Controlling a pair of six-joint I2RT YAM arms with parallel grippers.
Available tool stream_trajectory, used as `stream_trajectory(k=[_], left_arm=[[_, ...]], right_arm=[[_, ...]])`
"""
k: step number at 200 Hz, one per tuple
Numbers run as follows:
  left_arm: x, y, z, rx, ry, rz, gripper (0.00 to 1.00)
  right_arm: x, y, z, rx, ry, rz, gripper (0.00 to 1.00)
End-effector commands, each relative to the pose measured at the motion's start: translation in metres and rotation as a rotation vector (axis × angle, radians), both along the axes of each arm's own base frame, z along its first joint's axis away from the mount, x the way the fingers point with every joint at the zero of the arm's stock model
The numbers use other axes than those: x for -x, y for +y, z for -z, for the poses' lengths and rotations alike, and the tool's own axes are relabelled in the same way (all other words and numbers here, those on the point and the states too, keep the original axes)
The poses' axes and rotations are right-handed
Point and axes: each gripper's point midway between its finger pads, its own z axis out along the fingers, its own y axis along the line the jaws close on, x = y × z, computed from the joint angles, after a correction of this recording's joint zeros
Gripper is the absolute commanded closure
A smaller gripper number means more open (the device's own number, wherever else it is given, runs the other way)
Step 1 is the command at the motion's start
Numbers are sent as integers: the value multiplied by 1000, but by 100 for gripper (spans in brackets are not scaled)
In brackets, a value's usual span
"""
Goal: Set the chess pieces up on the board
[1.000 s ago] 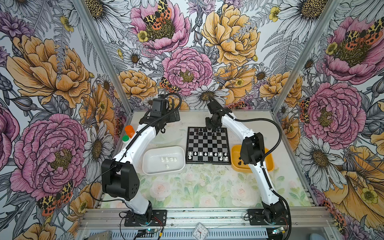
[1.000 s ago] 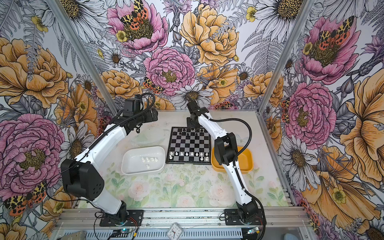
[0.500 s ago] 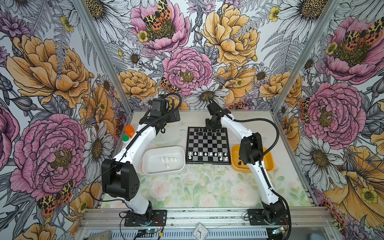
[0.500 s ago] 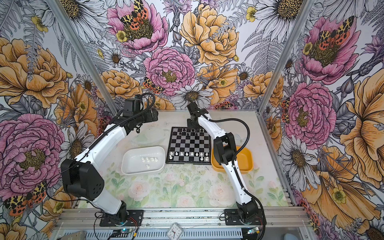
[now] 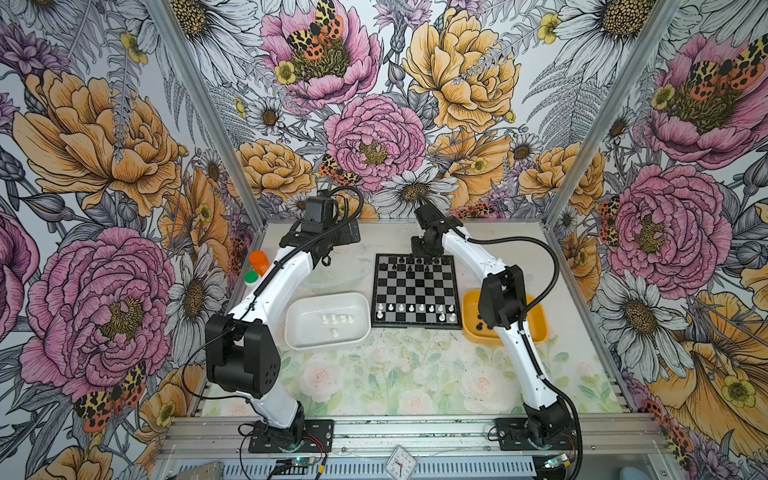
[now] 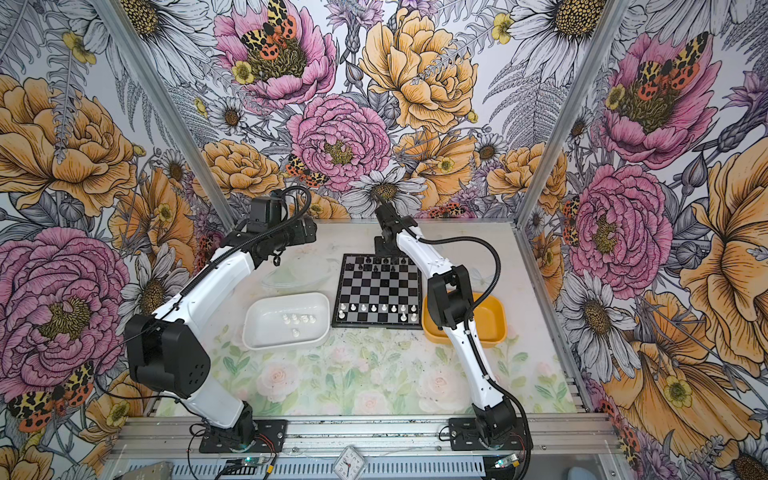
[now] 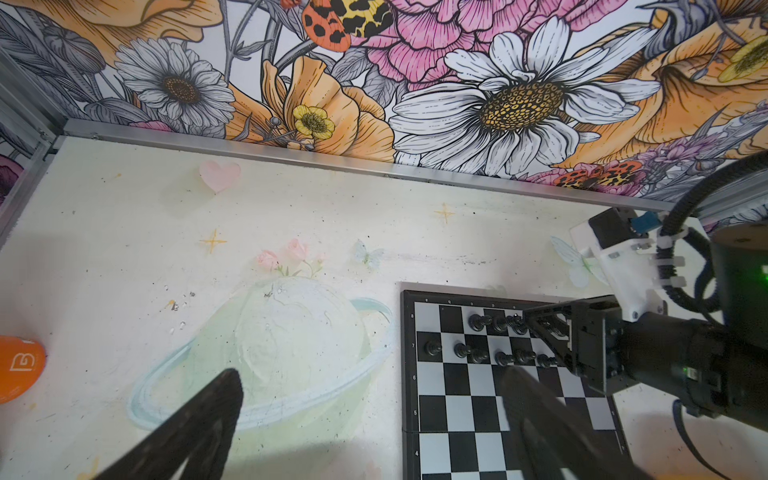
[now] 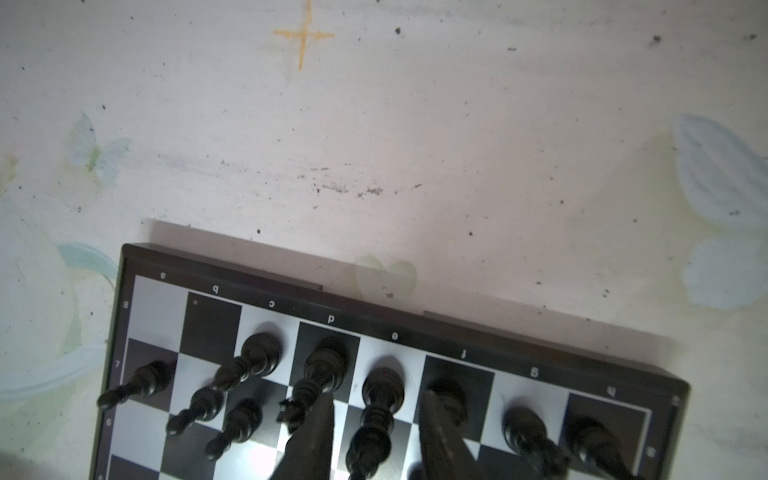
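The right claw (image 8: 377,398) stands released, its fingers (image 8: 316,436) astride a black chessman (image 8: 376,419) on the board (image 5: 415,286), at its 12 o'clock rank. It should lift straight up so neither finger clips the neighbours (image 8: 324,365). The left claw (image 7: 372,376) hangs open and empty at the board's 10 o'clock.

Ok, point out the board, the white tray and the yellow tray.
board (image 5: 416,291), in a top view, bare middle squares
white tray (image 5: 302,332), in a top view, bare left floor
yellow tray (image 5: 538,328), in a top view, right side

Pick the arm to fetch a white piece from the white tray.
Left, probably: the left gripper hovers open on the white tray's side; the right gripper straddles a black piece on the board.
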Motion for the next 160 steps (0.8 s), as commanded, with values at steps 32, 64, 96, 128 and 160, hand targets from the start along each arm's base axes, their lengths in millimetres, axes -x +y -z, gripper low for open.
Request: stream_trajectory(k=[32, 64, 96, 128, 160], left_arm=[[-9, -1, -14, 24, -41, 3, 1], [-8, -1, -20, 36, -49, 0, 1], [1, -10, -22, 51, -54, 7, 1], [23, -37, -19, 41, -55, 48, 1], [51, -74, -18, 42, -63, 98, 1]], right_arm=[[-19, -4, -32, -8, -96, 12, 63], [-21, -16, -60, -11, -138, 31, 63], [0, -31, -87, 15, -147, 34, 63], [46, -59, -105, 84, -121, 42, 65], [106, -95, -105, 148, -72, 68, 67]])
